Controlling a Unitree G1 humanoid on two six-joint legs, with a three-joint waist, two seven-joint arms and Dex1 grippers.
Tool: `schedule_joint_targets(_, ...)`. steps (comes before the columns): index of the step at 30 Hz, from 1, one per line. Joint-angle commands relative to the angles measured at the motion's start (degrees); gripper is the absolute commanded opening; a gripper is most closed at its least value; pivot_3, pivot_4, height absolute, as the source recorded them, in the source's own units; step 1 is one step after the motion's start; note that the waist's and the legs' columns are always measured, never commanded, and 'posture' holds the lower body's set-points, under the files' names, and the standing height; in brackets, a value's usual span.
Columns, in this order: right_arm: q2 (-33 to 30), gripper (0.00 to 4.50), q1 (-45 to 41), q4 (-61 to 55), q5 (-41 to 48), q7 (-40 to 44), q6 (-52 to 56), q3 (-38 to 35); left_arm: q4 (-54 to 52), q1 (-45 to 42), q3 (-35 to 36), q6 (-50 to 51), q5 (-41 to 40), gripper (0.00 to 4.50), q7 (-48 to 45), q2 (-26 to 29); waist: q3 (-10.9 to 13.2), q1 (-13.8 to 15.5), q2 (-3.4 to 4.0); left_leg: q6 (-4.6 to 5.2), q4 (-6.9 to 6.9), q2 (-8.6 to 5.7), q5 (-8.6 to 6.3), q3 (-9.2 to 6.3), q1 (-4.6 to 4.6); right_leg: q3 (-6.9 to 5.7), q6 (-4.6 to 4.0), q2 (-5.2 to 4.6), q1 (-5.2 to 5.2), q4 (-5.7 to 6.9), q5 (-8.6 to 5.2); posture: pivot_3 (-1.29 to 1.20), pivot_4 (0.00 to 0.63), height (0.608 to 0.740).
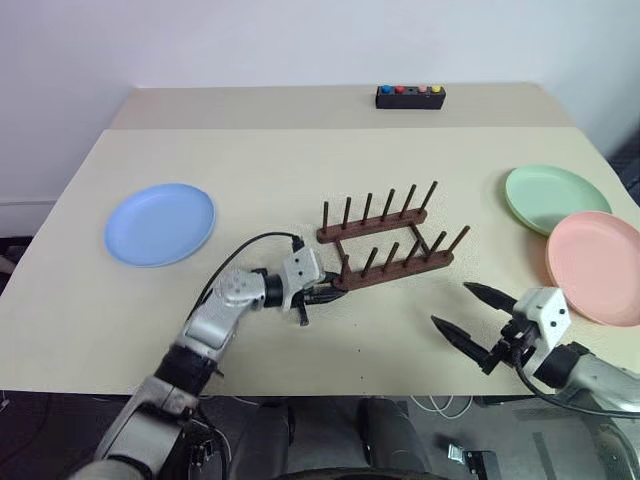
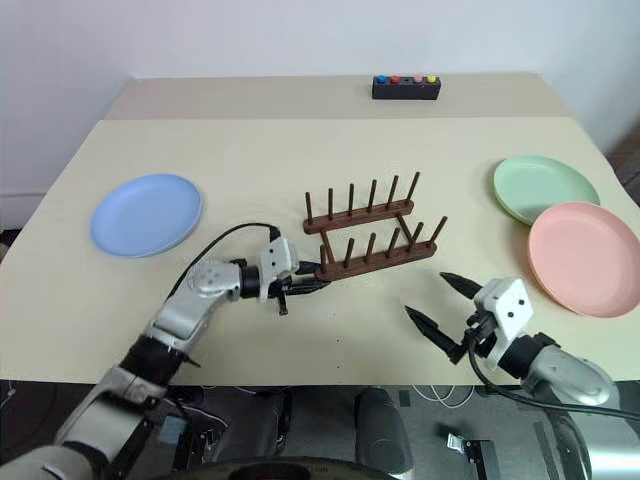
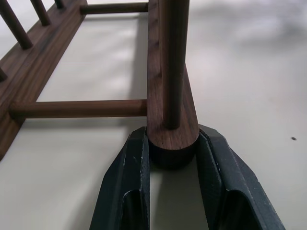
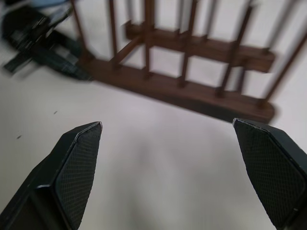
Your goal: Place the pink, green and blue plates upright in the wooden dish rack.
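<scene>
The wooden dish rack stands mid-table with nothing in it. My left gripper is shut on the left end of the rack's near base bar, one finger on each side of it. The blue plate lies flat at the left. At the right the green plate and the pink plate lie flat, the pink one overlapping the green one's near edge. My right gripper hovers open near the table's front edge, right of the rack, holding nothing.
A black box with coloured buttons sits on a second table at the back. Bare tabletop lies between the rack and the blue plate. A black cable loops over my left wrist.
</scene>
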Motion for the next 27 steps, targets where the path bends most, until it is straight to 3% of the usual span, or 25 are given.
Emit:
schedule_joint_targets(1, 0.7, 4.50, 0.6, -1.2, -0.8, -0.7, -1.5, -0.3, 5.7, -3.7, -0.8, -5.4, 0.7, 0.73, -3.3, -1.7, 0.0, 0.0, -0.01, 0.02, -0.01, 0.00, -0.01, 0.00, -0.01, 0.00, 0.02, 0.00, 0.00, -0.01, 0.00, 0.00, 0.150, 0.740)
schedule_joint_targets(13, 2.7, 4.50, 3.2, -2.3, -2.2, -2.7, -3.2, -0.2, 19.0, -10.1, 0.5, -12.5, 1.9, 0.73, -7.1, -5.5, 0.0, 0.0, -0.03, 0.04, 0.00, -0.01, -0.02, -0.03, -0.25, -0.01, 0.26, 0.01, -0.25, 0.07, 0.10, 0.00, 0.150, 0.740)
schedule_joint_targets(21, 2.6, 4.50, 2.7, -1.0, -2.8, -3.2, -3.9, -0.2, 20.0, -10.0, 2.7, -13.5, 2.6, 4.48, -5.0, -5.3, 0.0, 0.0, -0.03, 0.04, 0.00, -0.01, -0.02, -0.04, -0.24, -0.01, 0.27, 0.01, -0.25, 0.08, 0.10, 0.00, 0.150, 0.740)
schedule_joint_targets(26, 2.4, 4.50, 1.9, 0.5, -4.1, -4.6, -3.1, -0.6, 15.8, -7.2, 4.9, -10.4, 0.8, 4.48, -3.7, -3.5, 0.0, -0.2, -0.02, 0.04, -0.02, 0.00, -0.02, -0.05, -0.22, -0.01, 0.27, 0.01, -0.26, 0.10, 0.11, 0.00, 0.150, 0.740)
schedule_joint_targets(27, 2.1, 4.24, 1.7, 1.2, -5.3, -5.1, -3.5, -0.6, 14.0, -6.1, 5.4, -9.2, 0.4, 4.50, -3.5, -2.9, 0.0, -0.2, -0.02, 0.04, -0.02, 0.00, -0.02, -0.05, -0.22, -0.01, 0.27, 0.01, -0.26, 0.10, 0.11, 0.00, 0.150, 0.740)
